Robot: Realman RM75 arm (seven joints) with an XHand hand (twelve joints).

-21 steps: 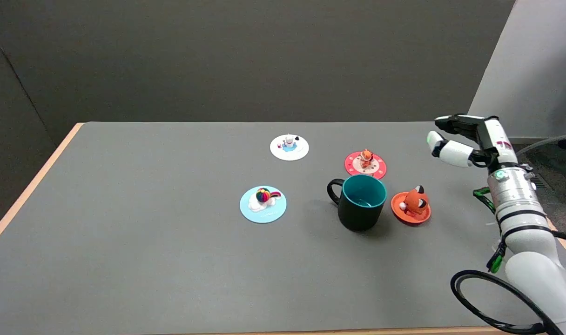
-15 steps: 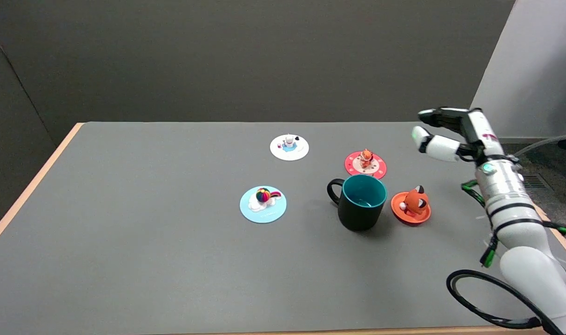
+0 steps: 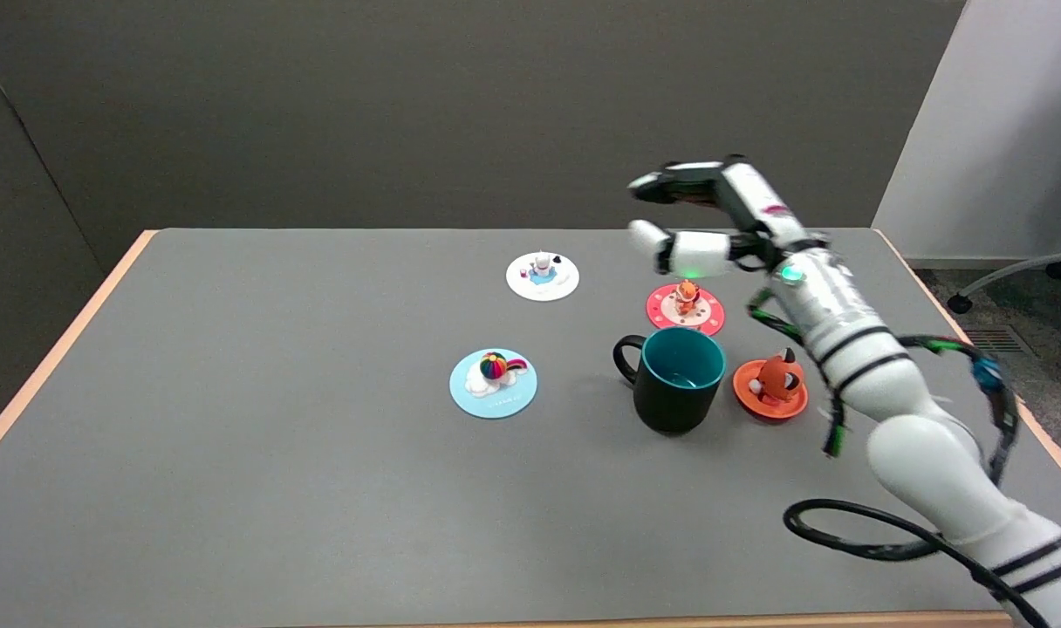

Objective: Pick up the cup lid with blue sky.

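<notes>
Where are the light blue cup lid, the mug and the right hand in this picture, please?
light blue cup lid (image 3: 493,394), head view, bare blue front
mug (image 3: 674,403), head view, dark outer wall
right hand (image 3: 703,218), head view, middle of the hand

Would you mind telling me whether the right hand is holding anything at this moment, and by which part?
Nothing is held: the right hand is open in the air, above the grey table.

One head view only, so no overlap with a second view applies. The camera sits above the near side of the grey table (image 3: 234,488), looking down and across toward the dark back wall (image 3: 408,113). Nearly the whole tabletop is framed from moderate range.
</notes>
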